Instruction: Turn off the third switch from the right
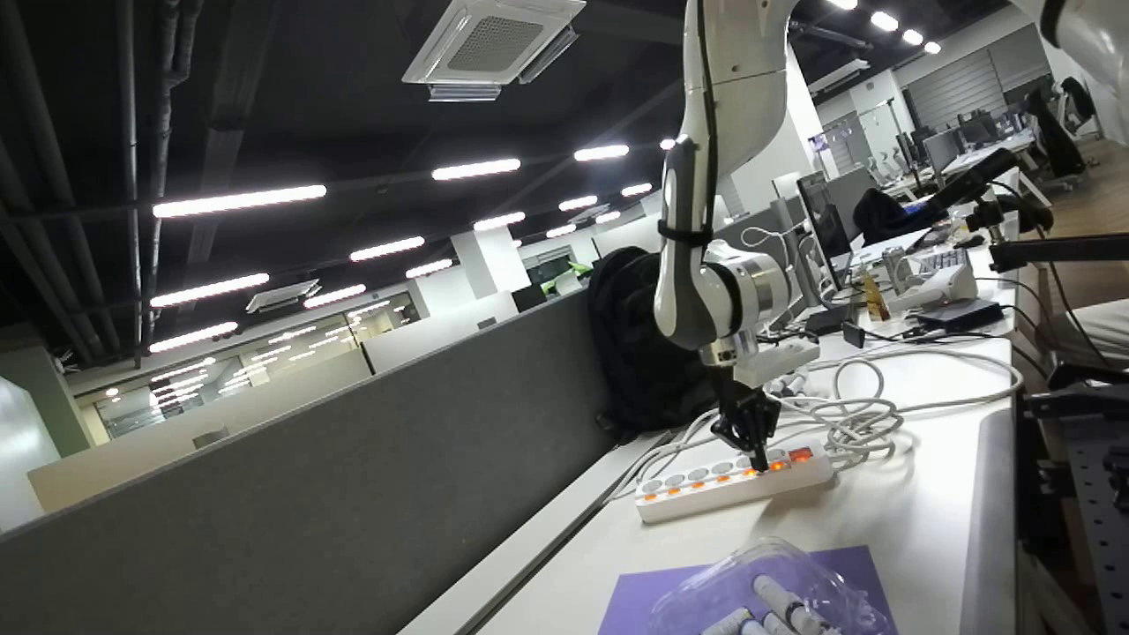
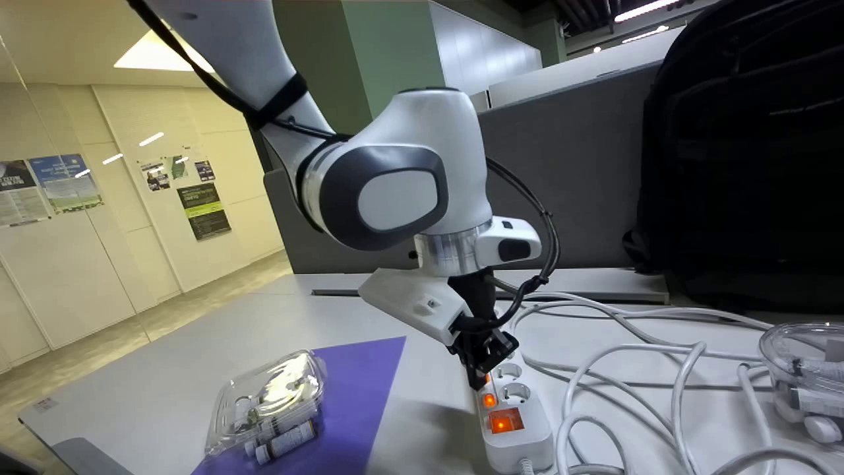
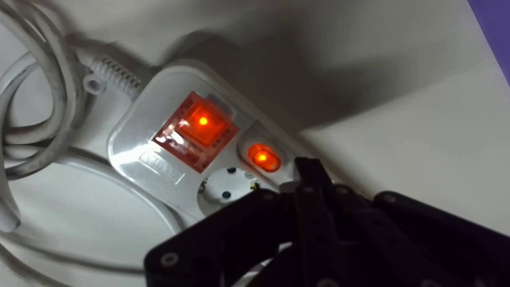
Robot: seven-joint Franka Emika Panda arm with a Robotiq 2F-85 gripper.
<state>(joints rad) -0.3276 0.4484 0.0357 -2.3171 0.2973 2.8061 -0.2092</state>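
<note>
A white power strip (image 1: 736,501) with a row of lit orange switches lies on the table; it shows in both exterior views (image 2: 524,455) and the wrist view (image 3: 171,93). At its cable end is a large red main switch (image 3: 203,123), lit. Beside that is a small oval orange switch (image 3: 263,158), also lit. My gripper (image 3: 312,167) is shut and empty, pointing down over the switch row. In an exterior view its tip (image 1: 758,463) is right by the third switch from the right (image 1: 749,472), which glows orange. The wrist view hides that switch behind the fingers. I cannot tell whether the tip touches it.
Loose white cables (image 1: 869,419) coil beside the strip's cable end. A clear plastic box (image 2: 267,402) with white tubes rests on a purple sheet (image 2: 359,369). A round clear container (image 2: 808,369) stands beyond the cables. A grey partition (image 1: 353,494) and black backpack (image 1: 635,344) are behind.
</note>
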